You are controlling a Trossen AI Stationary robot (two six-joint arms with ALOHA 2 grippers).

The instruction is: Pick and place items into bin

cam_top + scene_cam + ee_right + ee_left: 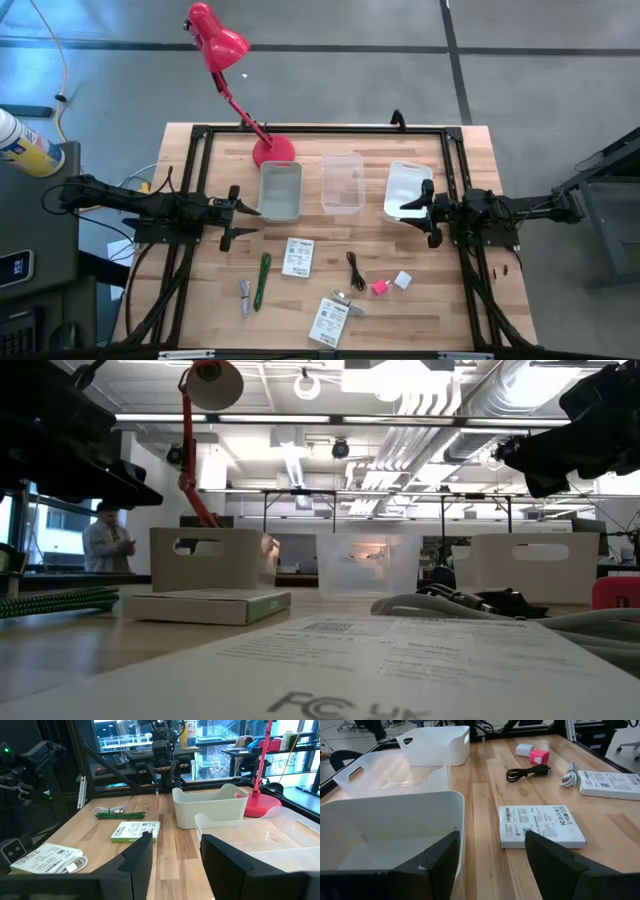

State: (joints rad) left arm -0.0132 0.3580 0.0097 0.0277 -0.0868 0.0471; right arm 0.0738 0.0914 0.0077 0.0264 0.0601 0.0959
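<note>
Loose items lie flat on the wooden table's near half: a white printed card (298,256), a green cable (263,280), grey metal pieces (245,297), a black cable (356,270), a pink cube (380,288), a white cube (403,279) and a second card (328,322). My left gripper (245,218) is open and empty beside the left bin (280,190). In the left wrist view (492,865) it faces the first card (540,826). My right gripper (425,213) is open and empty at the right white bin (408,190), also in its wrist view (177,860).
Three bins stand in a row across the table's middle, the centre one clear plastic (342,182). A red desk lamp (272,150) stands behind the left bin. A black frame (320,130) rims the table. A person (105,540) stands in the room beyond.
</note>
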